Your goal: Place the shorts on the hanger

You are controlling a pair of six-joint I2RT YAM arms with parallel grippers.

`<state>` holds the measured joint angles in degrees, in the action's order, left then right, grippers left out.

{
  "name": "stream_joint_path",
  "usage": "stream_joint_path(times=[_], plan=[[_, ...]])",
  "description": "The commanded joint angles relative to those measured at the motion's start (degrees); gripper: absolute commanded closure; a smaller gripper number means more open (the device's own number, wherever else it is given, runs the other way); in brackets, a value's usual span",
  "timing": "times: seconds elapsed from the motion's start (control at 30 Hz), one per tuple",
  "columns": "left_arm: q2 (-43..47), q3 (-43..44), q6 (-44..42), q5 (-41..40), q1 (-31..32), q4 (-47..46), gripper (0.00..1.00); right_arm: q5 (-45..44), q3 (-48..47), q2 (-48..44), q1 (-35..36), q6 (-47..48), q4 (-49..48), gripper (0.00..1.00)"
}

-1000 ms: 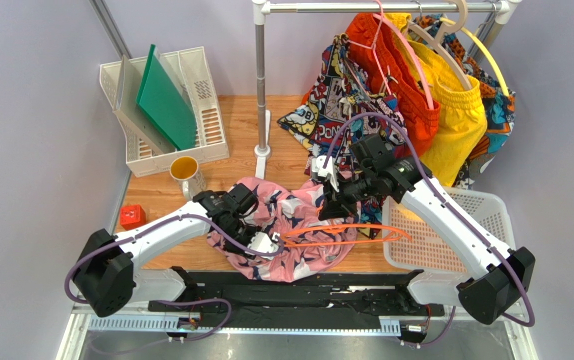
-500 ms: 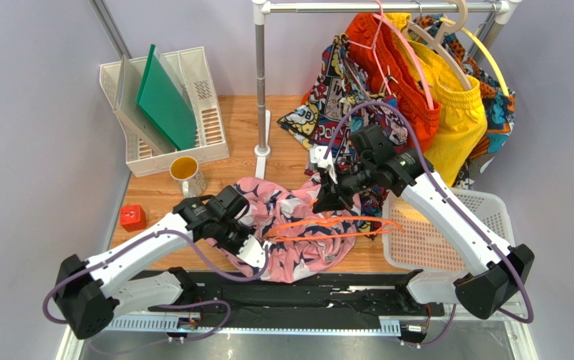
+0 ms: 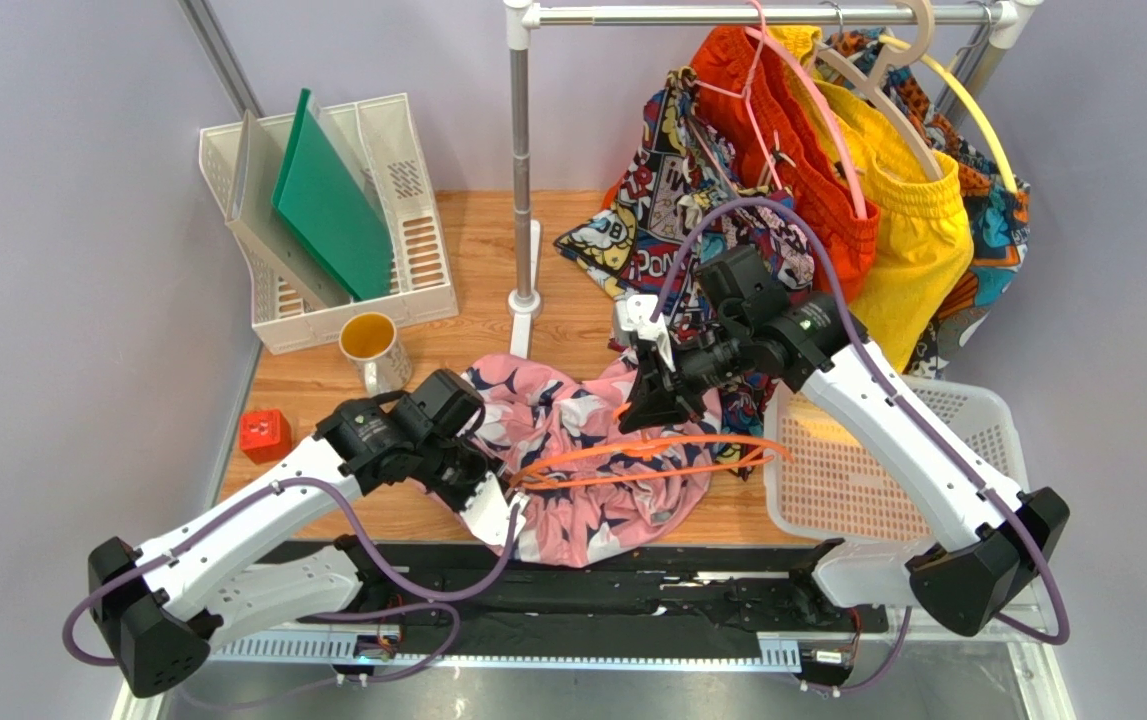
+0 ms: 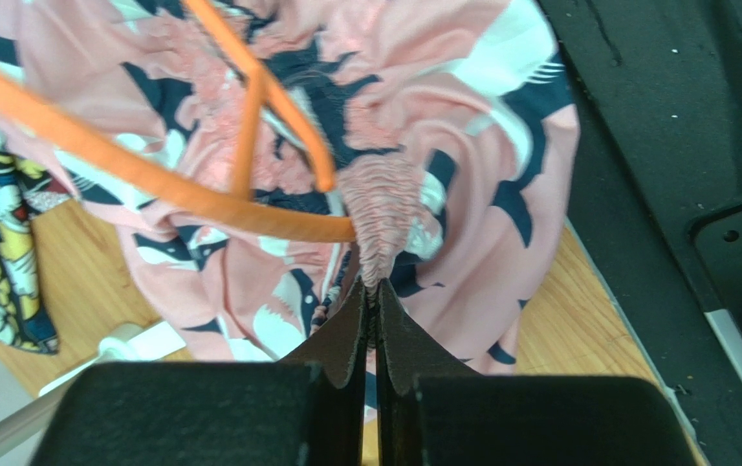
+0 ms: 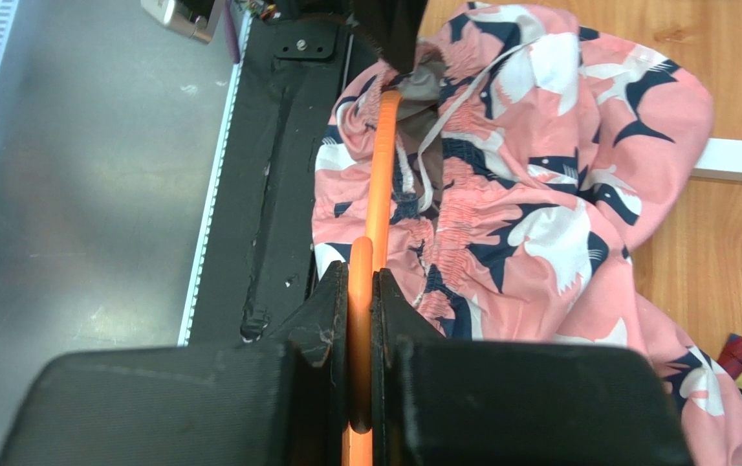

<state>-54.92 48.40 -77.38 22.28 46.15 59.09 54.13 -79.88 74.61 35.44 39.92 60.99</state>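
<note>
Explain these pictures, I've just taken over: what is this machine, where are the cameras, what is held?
Two white robot arms are bolted at the table's near edge. The wide picture looks down from above and behind them; the other two come from cameras on each wrist. The left gripper is shut on the waistband of the pink shorts, which lie on the table. The right gripper is shut on the orange hanger, held across the shorts. A mug and white basket stand nearby.
</note>
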Motion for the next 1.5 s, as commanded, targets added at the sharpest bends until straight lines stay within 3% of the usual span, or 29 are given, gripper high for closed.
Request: stream_joint_path(times=[0.0, 0.17, 0.33, 0.47, 0.63, 0.83, 1.47], plan=[[0.1, 4.7, -1.1, 1.3, 0.3, 0.1, 1.00, 1.5, 1.0, -0.5, 3.2, 3.9, 0.7, 1.00], [-0.9, 9.2, -0.3, 3.6, 0.9, 2.5, 1.00, -0.8, 2.7, 0.8, 4.5, -0.9, -9.5, 1.00], [0.1, 9.8, -3.4, 2.9, 1.9, 5.6, 1.00, -3.2, -1.2, 3.4, 4.4, -1.4, -11.0, 1.00], [0.9, 9.3, -5.5, 1.5, 2.2, 8.8, 1.00, -3.5, -3.1, 2.3, 3.6, 1.2, -7.4, 1.00], [2.0, 6.4, -8.2, -0.1, 2.2, 8.9, 1.00, -3.5, -5.4, 0.2, 3.6, 9.9, 5.2, 1.00], [1.3, 6.0, -8.7, -0.2, 2.2, 7.8, 1.00, -3.5, -7.8, -1.9, 3.7, 13.2, 10.7, 1.00], [-0.4, 10.2, -7.5, 2.2, 2.7, 8.3, 1.00, -2.6, -7.2, 3.3, 4.9, 13.5, 0.4, 1.00]])
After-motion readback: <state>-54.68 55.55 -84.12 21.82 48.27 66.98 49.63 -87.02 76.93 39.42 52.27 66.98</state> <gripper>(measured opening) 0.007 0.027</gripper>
